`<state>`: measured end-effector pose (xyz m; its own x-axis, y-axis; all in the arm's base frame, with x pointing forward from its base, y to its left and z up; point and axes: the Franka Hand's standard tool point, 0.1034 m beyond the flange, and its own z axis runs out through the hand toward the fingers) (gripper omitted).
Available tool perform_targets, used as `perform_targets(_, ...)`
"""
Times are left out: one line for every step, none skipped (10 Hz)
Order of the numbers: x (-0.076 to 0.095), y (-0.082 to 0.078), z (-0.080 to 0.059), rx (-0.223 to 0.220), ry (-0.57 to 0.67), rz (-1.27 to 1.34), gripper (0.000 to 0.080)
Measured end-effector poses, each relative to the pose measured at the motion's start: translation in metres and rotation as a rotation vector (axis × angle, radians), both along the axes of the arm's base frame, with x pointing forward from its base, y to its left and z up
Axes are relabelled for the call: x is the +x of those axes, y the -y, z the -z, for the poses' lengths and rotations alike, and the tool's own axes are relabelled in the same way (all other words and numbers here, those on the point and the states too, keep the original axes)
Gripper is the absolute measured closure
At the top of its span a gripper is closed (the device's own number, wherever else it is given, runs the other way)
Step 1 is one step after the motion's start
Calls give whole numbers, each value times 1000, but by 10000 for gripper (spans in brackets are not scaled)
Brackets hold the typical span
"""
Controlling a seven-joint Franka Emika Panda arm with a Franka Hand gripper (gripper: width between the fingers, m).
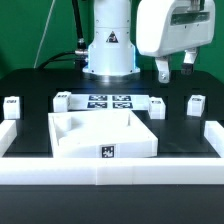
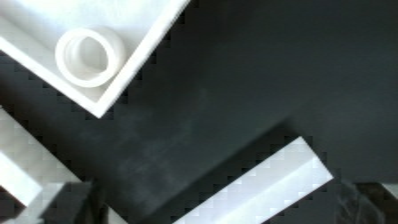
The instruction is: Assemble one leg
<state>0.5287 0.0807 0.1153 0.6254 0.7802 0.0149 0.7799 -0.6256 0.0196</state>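
— White plastic on a black table, quick pass. Where's my gripper (image 1: 176, 66)?

— Between 1 and 2 o'clock from the tray-shaped top (image 1: 75, 148), hanging high over the table. Jaws are spread with nothing between them, so you carry nothing.

— And the leg?

— Your closest leg (image 1: 157, 107) stands upright at the top's 2 o'clock, just beside the marker board (image 1: 110, 101). The outer leg (image 1: 195, 103) is on the same 2 o'clock line, further out. Both sit behind the tool, nearer the robot base. I can't tell which one you're going for.

— Why upright like that?

— My read: the tag faces the camera, and the block's sides are free for a pinch from above. You hang high probably to clear everything before you descend.

— What else is around?

— A third leg (image 1: 62, 99) at 11 o'clock and a fourth leg (image 1: 12, 105) at 10, further out, both well apart from the tool. The robot base (image 1: 108, 50) is at 12. A white frame (image 1: 110, 178) runs along 6.

— Blockers?

— The marker board's end and the top's corner are both near the closest leg, so watch your fingers there. The outer leg has open table around it. The wrist view shows a white corner with a round socket (image 2: 89, 55), probably the top's, but I can't confirm.
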Motion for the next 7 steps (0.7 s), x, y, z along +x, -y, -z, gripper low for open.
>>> perform_targets(0, 0, 0, 0, 0, 0, 149)
perform_targets(0, 0, 0, 0, 0, 0, 149)
perform_targets(0, 0, 0, 0, 0, 0, 149)
perform_targets(0, 0, 0, 0, -1, 0, 149)
perform_targets(0, 0, 1, 0, -1, 1, 149)
perform_targets(0, 0, 1, 0, -1, 1, 149)
perform_targets(0, 0, 1, 0, -2, 1, 149)
